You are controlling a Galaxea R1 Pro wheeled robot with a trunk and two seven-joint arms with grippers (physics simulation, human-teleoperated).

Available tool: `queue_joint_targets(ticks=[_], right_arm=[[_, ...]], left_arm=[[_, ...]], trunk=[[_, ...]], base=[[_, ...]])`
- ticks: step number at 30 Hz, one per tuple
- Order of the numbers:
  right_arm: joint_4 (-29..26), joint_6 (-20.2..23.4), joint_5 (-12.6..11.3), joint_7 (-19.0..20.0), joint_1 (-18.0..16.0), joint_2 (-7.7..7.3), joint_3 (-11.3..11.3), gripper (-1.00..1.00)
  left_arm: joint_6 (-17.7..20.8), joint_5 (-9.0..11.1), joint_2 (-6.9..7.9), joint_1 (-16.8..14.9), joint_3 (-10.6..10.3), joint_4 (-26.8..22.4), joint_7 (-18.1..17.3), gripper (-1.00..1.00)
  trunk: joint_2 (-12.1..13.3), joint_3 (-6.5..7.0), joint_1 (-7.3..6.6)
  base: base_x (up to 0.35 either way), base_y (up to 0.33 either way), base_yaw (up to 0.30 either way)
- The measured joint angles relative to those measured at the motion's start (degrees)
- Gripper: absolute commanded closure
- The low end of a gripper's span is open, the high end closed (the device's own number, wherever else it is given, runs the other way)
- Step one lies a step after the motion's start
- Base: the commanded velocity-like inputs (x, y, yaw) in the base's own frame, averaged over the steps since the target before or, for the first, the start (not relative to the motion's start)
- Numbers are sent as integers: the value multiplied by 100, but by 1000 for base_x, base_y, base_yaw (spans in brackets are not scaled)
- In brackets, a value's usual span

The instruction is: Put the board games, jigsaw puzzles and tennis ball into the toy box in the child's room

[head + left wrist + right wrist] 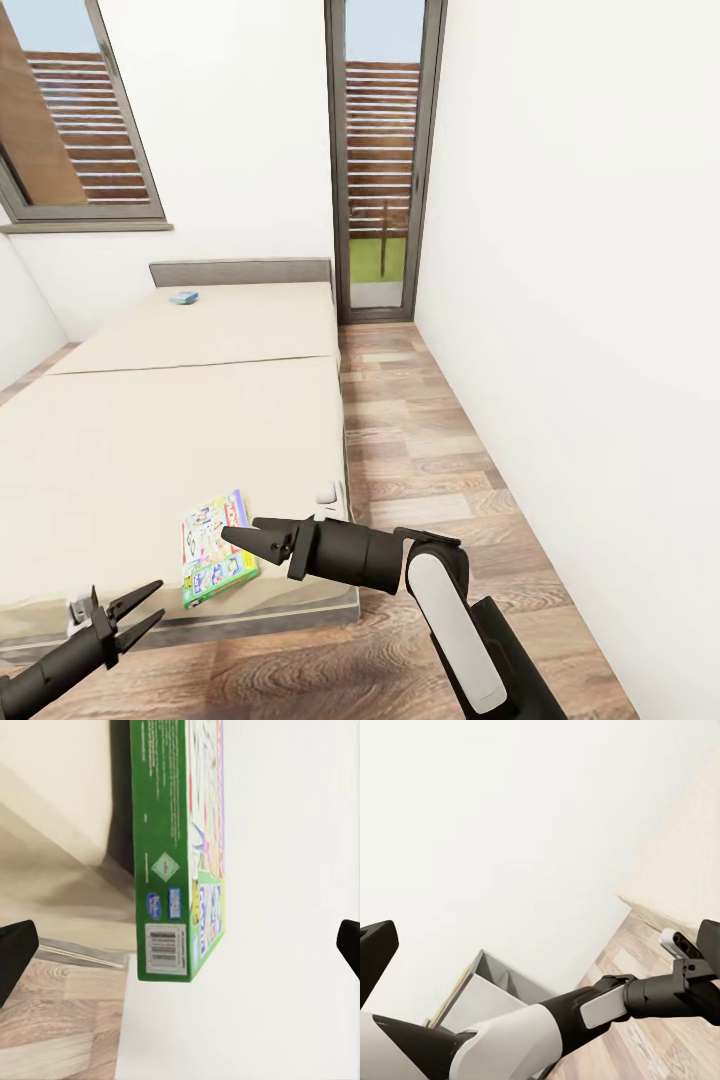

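Nearest the head camera, the left gripper (pixel 140 612) reaches in from the lower left corner with its two fingers spread apart and nothing between them, hanging just off the foot of the bed (pixel 120 440). To its right, the right gripper (pixel 250 540) points leftward over the bed's near corner, its fingers far apart and apparently empty. Between the two grippers a white-and-green board game (pixel 214 560) lies flat on the mattress near the foot edge. Far up the bed, close to the grey headboard (pixel 240 272), sits a smaller blue board game (pixel 183 297). A wooden floor (pixel 420 450) runs beside the bed to a glass door (pixel 380 160).

From the left wrist camera, the white-and-green game's green side with a barcode (pixel 166 870) fills the middle, dark fingertips (pixel 13 952) wide at either edge.

From the right wrist camera, the dark fingertips (pixel 375 952) stand far apart, holding nothing, with the left arm (pixel 585 1009) stretched across the floor beyond.
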Motion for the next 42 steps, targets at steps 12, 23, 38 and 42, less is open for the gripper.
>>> queue_joint_targets(ticks=[12,23,38,42], right_arm=[[0,1,2,0,0,0,0,-100],[0,0,3,-1,0,0,0,-100],[0,0,3,-7,0,0,0,-100],[4,0,4,-8,0,0,6,-100]], left_arm=[[2,-2,2,0,-1,0,-72,-100],[1,0,4,0,-5,0,-248,-100],[7,-1,11,0,-7,0,-261,-100],[9,-1,12,0,-8,0,-264,-100]], trunk=[[0,0,0],[0,0,0],[-241,-108,132],[-241,-108,132]], base=[[0,0,0],[0,0,0],[0,0,0],[0,0,0]])
